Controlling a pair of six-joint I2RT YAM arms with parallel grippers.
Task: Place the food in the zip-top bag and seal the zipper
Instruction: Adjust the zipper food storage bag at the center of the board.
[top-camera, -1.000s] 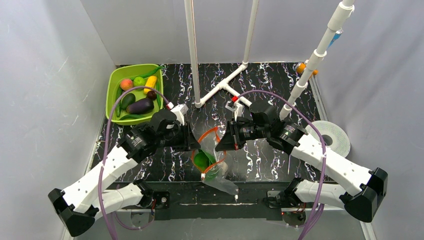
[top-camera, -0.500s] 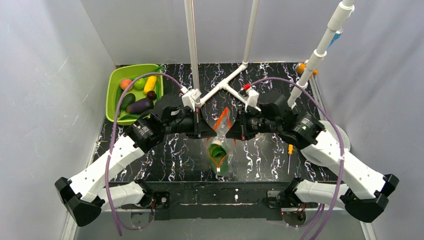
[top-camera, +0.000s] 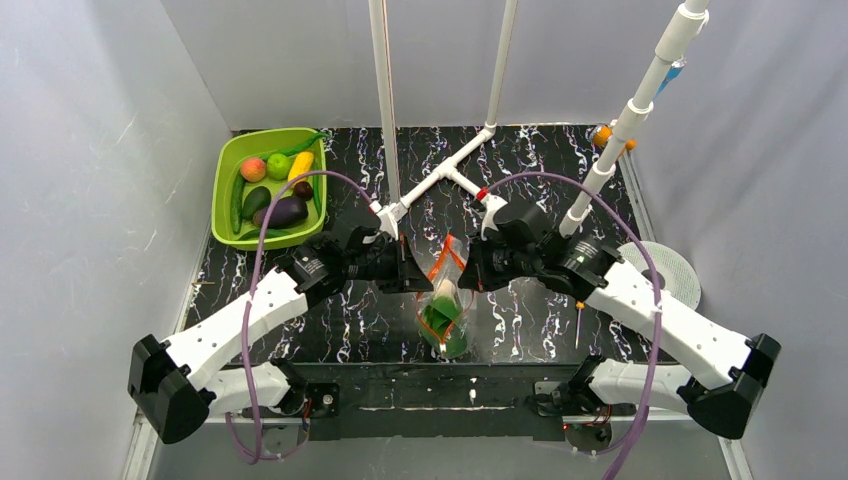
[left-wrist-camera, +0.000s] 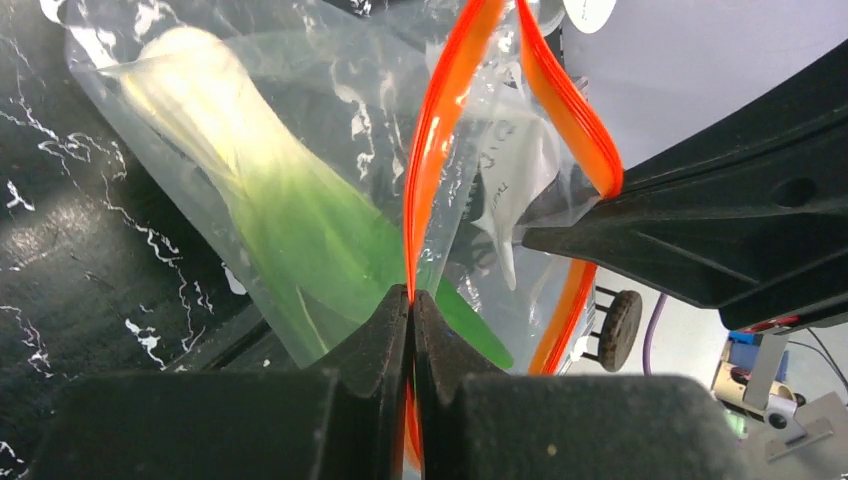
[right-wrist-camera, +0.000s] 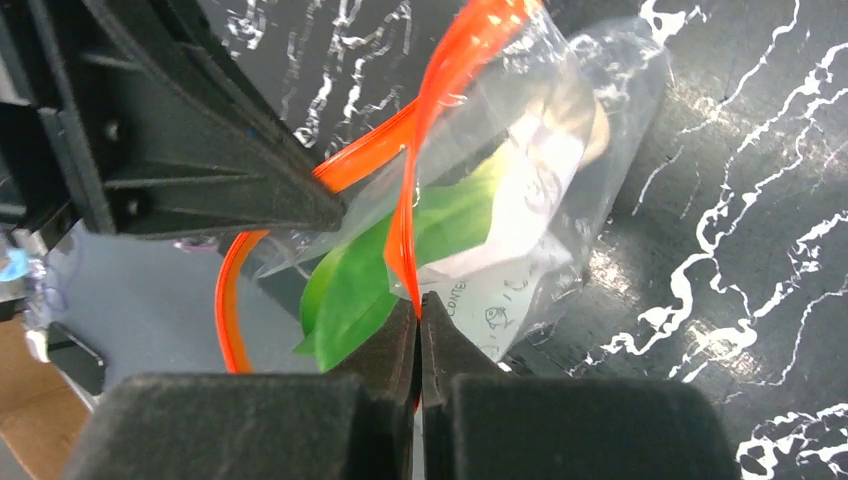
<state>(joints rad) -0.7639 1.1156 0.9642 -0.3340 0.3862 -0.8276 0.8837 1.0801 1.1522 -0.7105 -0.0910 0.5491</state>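
With my left gripper (left-wrist-camera: 412, 300) and right gripper (right-wrist-camera: 418, 305) each pinching the thin red-orange zipper strip (left-wrist-camera: 445, 100) of the clear crinkly plastic bag (left-wrist-camera: 330, 60) between them, I judge sealing is in hand, next sliding a pinch along it.

You're looking at robot lab test cell. White panel walls (top-camera: 100, 150) box in black marbled tabletop (top-camera: 540, 170). White PVC pipe frame (top-camera: 440, 175) stands on it. Left arm (top-camera: 230, 325) and right arm (top-camera: 670, 320) sit bolted at near edge. Green bin (top-camera: 262, 133) holds toy produce (top-camera: 283, 211).
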